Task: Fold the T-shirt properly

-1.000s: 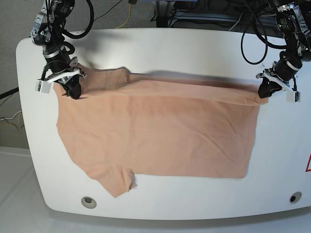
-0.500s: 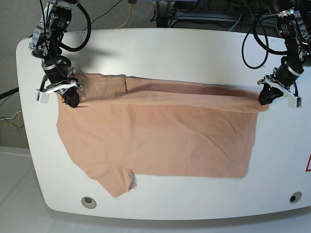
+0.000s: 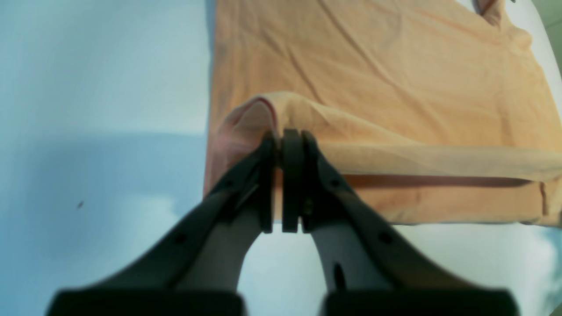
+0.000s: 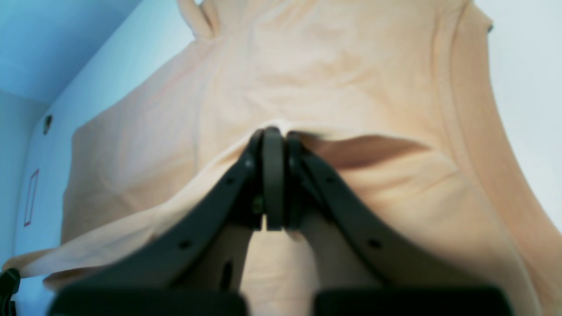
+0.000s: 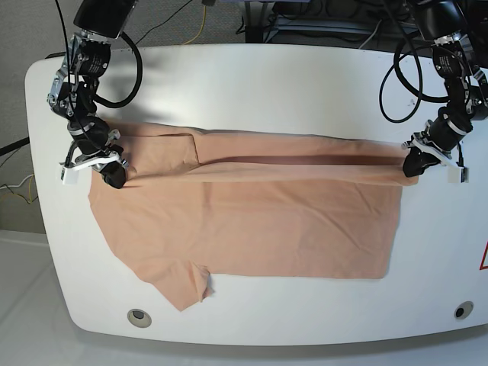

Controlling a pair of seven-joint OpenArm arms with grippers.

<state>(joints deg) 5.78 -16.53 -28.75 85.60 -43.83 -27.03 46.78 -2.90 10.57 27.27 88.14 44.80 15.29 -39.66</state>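
Spread flat across the middle of the white counter (image 5: 252, 76): a peach T-shirt (image 5: 259, 221), lying sideways, hem toward the right edge, collar end toward the left edge, one sleeve pointing at the front-left corner. Back long edge lifted and rolled forward into a low fold running almost the whole length of the shirt.

Left gripper (image 5: 412, 163), near the right edge: jaws pressed together on the back hem corner, a small hump of cloth pinched between the pads in the wrist view (image 3: 283, 140). Right gripper (image 5: 113, 175), near the left edge: jaws likewise clamped on the shoulder end of the same lifted edge, cloth bunched at the tips (image 4: 272, 138).

Judged as light, thin, limp knit. No stiffness at all: sags between the two holds, wrinkles easily, drapes wherever gravity takes it. Not fragile, not slippery against the pads, though likely to drag and bunch on the counter if pulled low. Thin layers probably easy to lose from a shallow pinch, so best taken well in from the edge, both layers together.

Best holds: exactly such paired points on one long edge, hem corner and shoulder, kept apart enough to hold the span taut. Slack in the middle likely to give a crooked crease. Lifted edge best carried high and level toward the front edge of the counter, both ends at one pace, then laid down on the shirt's own body, well short of the front long edge.
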